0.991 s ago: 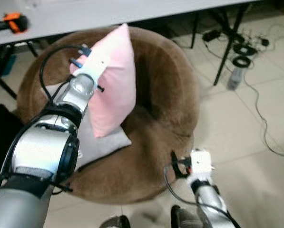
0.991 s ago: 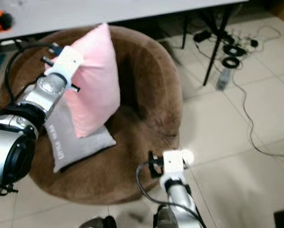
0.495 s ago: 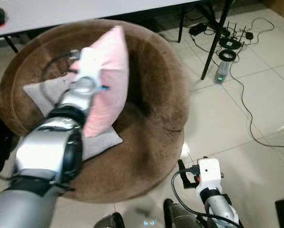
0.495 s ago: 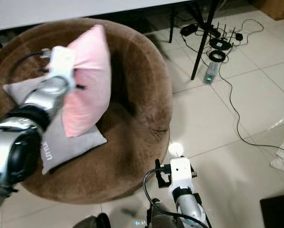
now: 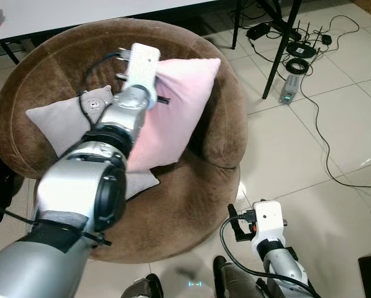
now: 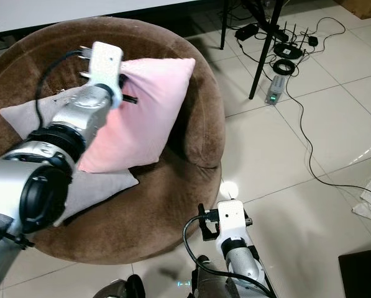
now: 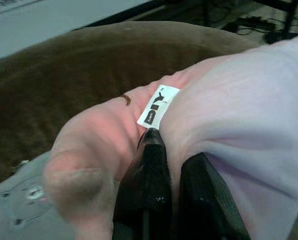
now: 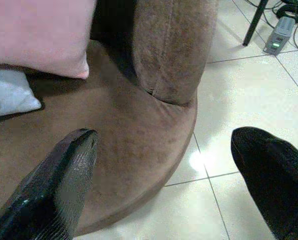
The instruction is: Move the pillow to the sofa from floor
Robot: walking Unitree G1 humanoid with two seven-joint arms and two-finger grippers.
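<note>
Tipped over since a moment ago, from standing tall to leaning to the right over the seat of the round brown sofa (image 5: 216, 93). Held above the seat and over a grey cushion (image 5: 61, 121), with the pink pillow (image 5: 179, 105) stretching out to the right of the left claw (image 7: 163, 165), toward the sofa's right side. Pinched tight at the left edge by the left fingers (image 7: 146, 165), right by a small white tag (image 7: 157, 106). Probably ready to be let go. Right claw (image 8: 163, 175) wide open, low by the sofa's front edge, well apart from the pillow.
</note>
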